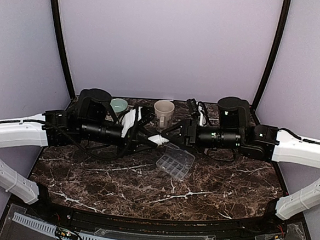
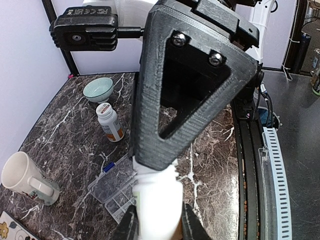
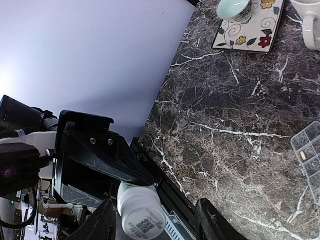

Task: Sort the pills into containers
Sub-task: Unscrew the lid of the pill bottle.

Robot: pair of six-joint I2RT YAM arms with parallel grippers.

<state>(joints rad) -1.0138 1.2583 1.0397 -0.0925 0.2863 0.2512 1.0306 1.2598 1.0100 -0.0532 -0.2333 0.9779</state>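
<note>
Left hand (image 2: 159,227) is pinching a white bottle (image 2: 157,197) by its body, with fingers pressed on both sides. Right hand (image 3: 156,222) meets it nose to nose, fingers spread either side of the bottle's free end. There's a visible gap on one side, so it reads as straddling, not gripping. Can't tell whether that end is the cap or the base; the right wrist view only shows a flat round face with a printed code.

Key geometry: the bottle's long axis runs along the line between the two hands, roughly parallel to the near edge of the table (image 1: 117,188). It's held in the air over the front half. Right hand is coaxial with it, so a twist or pull along that axis looks like the step in hand, judging from the pose.

Tray (image 1: 175,160) sits on the table just right of centre, on the back-edge side of where the hands meet. It's below them, apart from both, and skewed to the table edges. Lid appears folded open. Right wrist view shows what looks like one small pale pill (image 3: 302,155) in a compartment.

Tray is slightly nearer the right arm. To pour, the bottle mouth would have to swing down and toward the back edge. Mug (image 1: 163,112) stands behind, near the back edge, clear of that path.
</note>
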